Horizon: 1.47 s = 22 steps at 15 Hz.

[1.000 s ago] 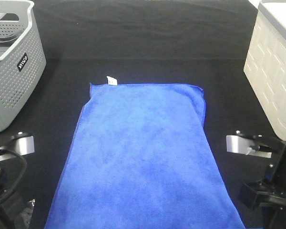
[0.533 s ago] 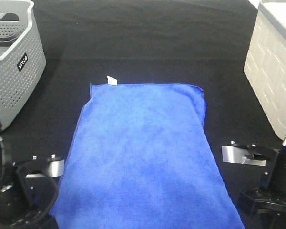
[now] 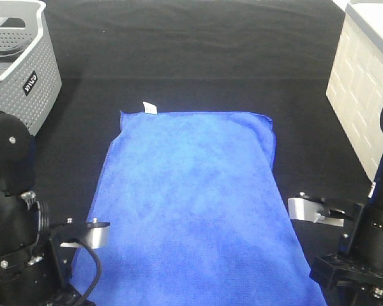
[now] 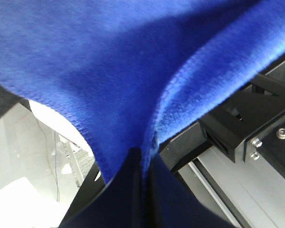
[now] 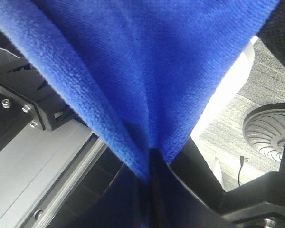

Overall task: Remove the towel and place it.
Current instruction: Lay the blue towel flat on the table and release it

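Observation:
The royal-blue towel [image 3: 191, 191] lies flat on the black table [image 3: 198, 51], its white tag [image 3: 149, 108] at the far left corner. My left arm [image 3: 19, 255] stands at the towel's near left corner and my right arm [image 3: 364, 255] at its near right corner. In the left wrist view the left gripper [image 4: 142, 166] is shut on a pinched fold of the towel [image 4: 109, 61], with its stitched edge running into the jaws. In the right wrist view the right gripper [image 5: 149, 164] is shut on a bunched fold of the towel [image 5: 147, 71].
A grey perforated basket [image 3: 19, 70] stands at the far left of the table. A white box [image 3: 364, 83] stands at the far right. Beyond the table's near edge, the wrist views show metal frame rails [image 4: 247, 123] and floor [image 5: 256, 118].
The left arm has come further into view and moved right to the towel's near left corner. The right arm has shifted left toward the near right corner. The towel still lies flat.

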{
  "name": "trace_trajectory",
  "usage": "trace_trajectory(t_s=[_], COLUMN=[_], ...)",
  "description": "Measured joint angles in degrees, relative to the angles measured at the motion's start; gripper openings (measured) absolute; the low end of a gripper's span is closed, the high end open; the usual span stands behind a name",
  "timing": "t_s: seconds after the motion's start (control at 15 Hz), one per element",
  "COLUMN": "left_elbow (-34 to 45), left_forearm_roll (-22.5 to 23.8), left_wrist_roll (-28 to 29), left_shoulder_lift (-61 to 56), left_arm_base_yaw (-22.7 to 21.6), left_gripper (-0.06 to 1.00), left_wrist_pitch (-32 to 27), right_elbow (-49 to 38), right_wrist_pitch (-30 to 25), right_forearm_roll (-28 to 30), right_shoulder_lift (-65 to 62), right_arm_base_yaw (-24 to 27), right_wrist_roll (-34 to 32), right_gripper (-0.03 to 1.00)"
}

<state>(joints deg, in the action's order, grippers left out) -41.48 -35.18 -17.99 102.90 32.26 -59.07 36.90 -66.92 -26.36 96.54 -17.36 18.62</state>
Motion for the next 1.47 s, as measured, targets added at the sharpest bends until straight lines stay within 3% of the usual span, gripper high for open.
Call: trace_trajectory(t_s=[0.13, 0.27, 0.4, 0.53, 0.73, 1.13, 1.27, 1.47], left_elbow=[0.0, 0.0, 0.0, 0.0, -0.5, -6.5, -12.3, -18.7], left_forearm_roll=[-0.8, -1.2, -1.5, -1.5, -1.6, -0.5, 5.6, 13.9], left_wrist_roll=[0.0, 0.7, 2.9, 4.6, 5.5, 8.1, 9.7, 11.1], left_shoulder_lift=[0.0, 0.0, 0.0, -0.1, -2.5, -8.5, -8.8, -8.7], left_arm_base_yaw=[0.2, 0.2, 0.2, 0.2, 0.2, 0.2, -0.6, -8.3], left_gripper=[0.1, 0.29, 0.54, 0.72, 0.76, 0.76, 0.76, 0.76], left_wrist_pitch=[0.6, 0.6, 0.6, 0.5, -0.7, -2.3, -2.3, -2.1], right_elbow=[0.0, 0.0, 0.0, 0.0, 0.0, 4.5, 10.8, 19.9], right_wrist_pitch=[-0.5, -1.8, -2.5, -2.5, -2.4, 0.5, 2.2, 2.5], right_forearm_roll=[-0.1, -0.4, -1.0, -1.8, -1.8, -1.0, 4.2, 3.0], right_shoulder_lift=[0.0, 0.0, 0.0, 0.0, -0.1, -8.9, -11.3, -10.3], right_arm_base_yaw=[0.0, 0.0, 0.0, 0.1, 0.1, 0.1, 1.1, 10.1], right_wrist_roll=[0.4, 1.0, 1.1, 1.1, 1.0, -0.2, -4.5, -4.4], right_gripper=[0.06, 0.15, 0.33, 0.54, 0.69, 0.71, 0.71, 0.71])
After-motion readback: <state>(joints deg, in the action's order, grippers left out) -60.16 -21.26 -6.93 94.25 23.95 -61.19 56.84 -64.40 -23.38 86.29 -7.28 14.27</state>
